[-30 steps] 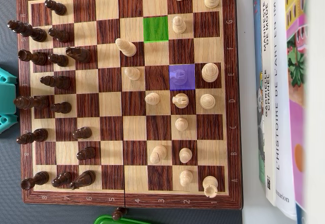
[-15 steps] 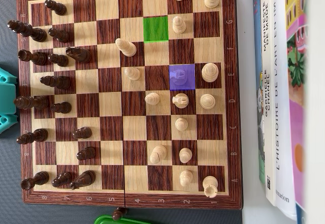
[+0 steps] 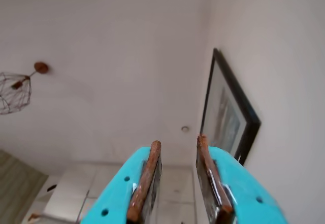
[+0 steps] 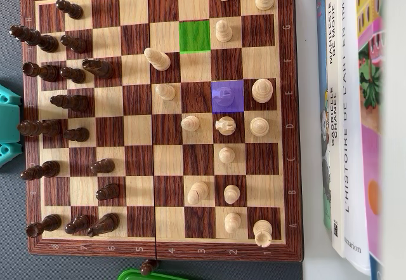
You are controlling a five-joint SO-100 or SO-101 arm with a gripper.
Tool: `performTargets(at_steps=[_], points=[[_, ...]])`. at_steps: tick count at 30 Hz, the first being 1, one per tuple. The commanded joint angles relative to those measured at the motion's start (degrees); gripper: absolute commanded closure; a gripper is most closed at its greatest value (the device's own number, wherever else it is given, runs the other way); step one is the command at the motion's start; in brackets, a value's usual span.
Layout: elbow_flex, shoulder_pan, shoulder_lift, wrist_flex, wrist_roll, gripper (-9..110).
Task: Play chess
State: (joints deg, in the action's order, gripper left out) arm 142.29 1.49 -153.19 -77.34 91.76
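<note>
At the counter's left edge in the overhead view, the turquoise end effector point(image 3: 177, 148) points at the ceiling, narrowly parted, empty. The wooden chessboard point(image 4: 158, 249) shows a mid-game; the violet-marked pale knight point(image 4: 226, 96) awaits transfer to the green-marked square point(image 4: 195, 36).

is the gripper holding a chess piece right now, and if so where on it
Nothing is held. In the wrist view the gripper points up at the ceiling with its jaws apart and only empty space between them.

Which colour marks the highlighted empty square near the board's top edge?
Bright green highlighted square, clearest in the overhead view.
</note>
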Motion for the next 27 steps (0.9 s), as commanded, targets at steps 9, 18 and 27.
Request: performTargets(at_steps=[9, 18, 27], points=[[-4.92, -0.26, 3.69, 20.21, -0.26, 90], [-7.65, -0.26, 3.78, 41.13, -0.26, 90], [-7.65, 0.18, 3.78, 62.84, -0.26, 90]])
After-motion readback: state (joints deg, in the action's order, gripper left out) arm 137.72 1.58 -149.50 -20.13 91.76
